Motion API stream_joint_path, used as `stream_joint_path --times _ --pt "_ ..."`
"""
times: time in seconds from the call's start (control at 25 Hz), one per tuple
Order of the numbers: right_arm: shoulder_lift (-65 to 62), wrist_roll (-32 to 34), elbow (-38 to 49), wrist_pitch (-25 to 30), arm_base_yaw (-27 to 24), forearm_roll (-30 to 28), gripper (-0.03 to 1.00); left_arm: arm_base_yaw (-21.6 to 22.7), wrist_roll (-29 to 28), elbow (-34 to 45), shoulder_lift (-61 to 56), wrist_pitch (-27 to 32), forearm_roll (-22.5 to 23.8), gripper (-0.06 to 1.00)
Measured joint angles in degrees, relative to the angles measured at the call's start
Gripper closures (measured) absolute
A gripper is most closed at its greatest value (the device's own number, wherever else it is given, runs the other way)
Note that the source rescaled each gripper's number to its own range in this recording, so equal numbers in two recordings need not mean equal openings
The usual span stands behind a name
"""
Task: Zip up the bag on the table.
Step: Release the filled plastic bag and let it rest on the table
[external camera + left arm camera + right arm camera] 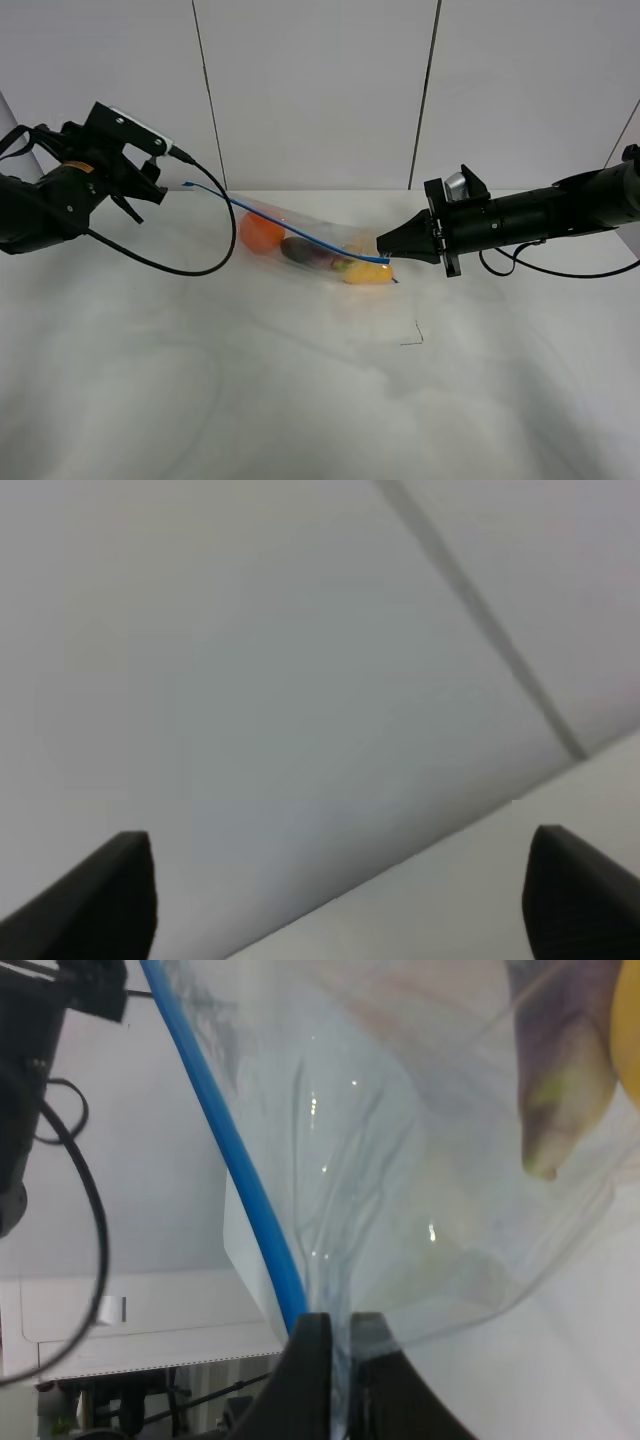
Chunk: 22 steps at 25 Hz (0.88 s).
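Observation:
The clear bag (pixel 318 243) lies on the white table (pixel 200 400), with orange (pixel 262 232), purple (pixel 303 252) and yellow (pixel 368 272) produce inside. Its blue zipper strip (pixel 290 228) runs taut from near my left gripper to my right gripper. My right gripper (pixel 386 250) is shut on the strip's right end; in the right wrist view its fingertips (pixel 312 1332) pinch the strip (pixel 240 1175) and the plastic. My left gripper (pixel 150 182) is raised at the left, beside the strip's free end. Its wrist view shows it (pixel 340 880) open and empty, facing the wall.
A black cable (pixel 222 245) hangs from the left arm and loops through the air back to the arm. A small dark mark (pixel 412 340) is on the tabletop in front of the bag. The white panelled wall (pixel 320 90) stands behind.

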Motion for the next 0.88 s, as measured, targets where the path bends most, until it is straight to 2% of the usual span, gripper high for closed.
stream_joint_path --times 0.12,0.24,0.32,0.52,0.6,0.72,0.88 --pt "0.0 0.0 0.0 0.0 0.0 0.0 0.97 2.2 -5.2 0.0 -0.2 1.9 -1.2 -0.06" --pt "0.0 0.0 0.0 0.0 0.0 0.0 0.97 3.9 -10.1 -0.8 -1.7 11.5 -1.4 -0.06" --pt "0.0 0.0 0.0 0.0 0.0 0.0 0.97 5.1 -11.6 -3.0 -2.8 20.5 -1.4 -0.06" --pt "0.0 0.0 0.0 0.0 0.0 0.1 0.97 9.1 -13.6 -13.2 -4.1 51.7 -1.4 -0.06" --pt "0.0 0.0 0.0 0.0 0.0 0.2 0.97 10.3 -16.1 -18.1 -4.0 63.4 -1.4 -0.06" --pt "0.0 0.0 0.0 0.0 0.0 0.2 0.97 11.3 -22.5 -23.7 -4.0 78.2 0.0 -0.06" --pt "0.0 0.0 0.0 0.0 0.0 0.2 0.97 11.3 -35.7 -29.8 -3.3 94.4 7.7 -0.06"
